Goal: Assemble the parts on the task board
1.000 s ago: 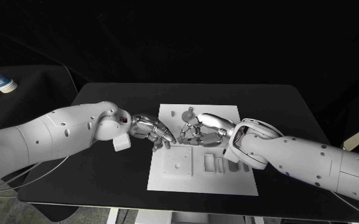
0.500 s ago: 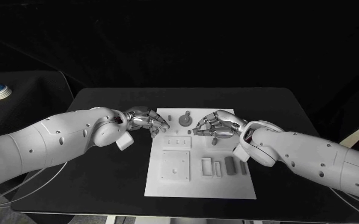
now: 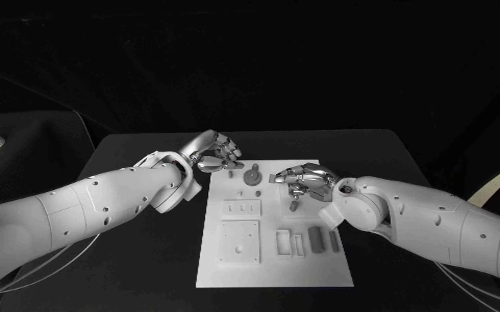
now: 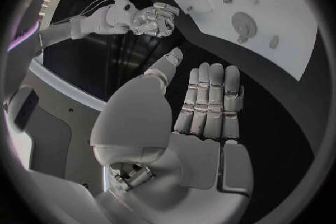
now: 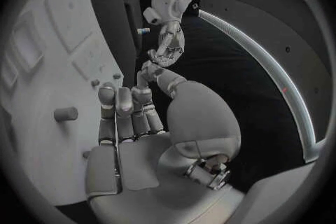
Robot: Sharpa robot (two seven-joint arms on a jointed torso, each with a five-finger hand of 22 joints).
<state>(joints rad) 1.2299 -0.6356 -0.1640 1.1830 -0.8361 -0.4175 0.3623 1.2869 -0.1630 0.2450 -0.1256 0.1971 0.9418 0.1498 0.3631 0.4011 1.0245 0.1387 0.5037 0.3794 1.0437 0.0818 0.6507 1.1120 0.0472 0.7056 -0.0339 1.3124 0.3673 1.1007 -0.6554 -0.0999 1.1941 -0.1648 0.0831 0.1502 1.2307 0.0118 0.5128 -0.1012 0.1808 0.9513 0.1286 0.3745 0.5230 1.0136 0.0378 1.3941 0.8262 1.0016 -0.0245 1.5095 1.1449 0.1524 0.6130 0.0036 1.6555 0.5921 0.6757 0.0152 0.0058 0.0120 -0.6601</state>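
The white task board (image 3: 224, 272) lies in the middle of the black table. Grey parts sit on it: a round piece (image 3: 252, 177) at its far end, a short peg (image 3: 292, 207), and two dark bars (image 3: 316, 240) near the right edge. My left hand (image 3: 214, 152) hovers at the board's far left corner, fingers curled, holding nothing (image 4: 210, 101). My right hand (image 3: 305, 182) is over the board's right side, beside the round piece, also holding nothing (image 5: 126, 117). The right wrist view shows the board (image 5: 42, 67) with a peg (image 5: 65, 113) standing beside my fingers.
A square plate (image 3: 240, 241) and a smaller plate (image 3: 245, 209) are set in the board's left half, with slotted pieces (image 3: 283, 241) beside them. Bare black table (image 3: 136, 254) lies to both sides of the board.
Both hands have drawn apart from the middle of the board toward its far end, the left going off the far left corner. The camera view has also shifted.
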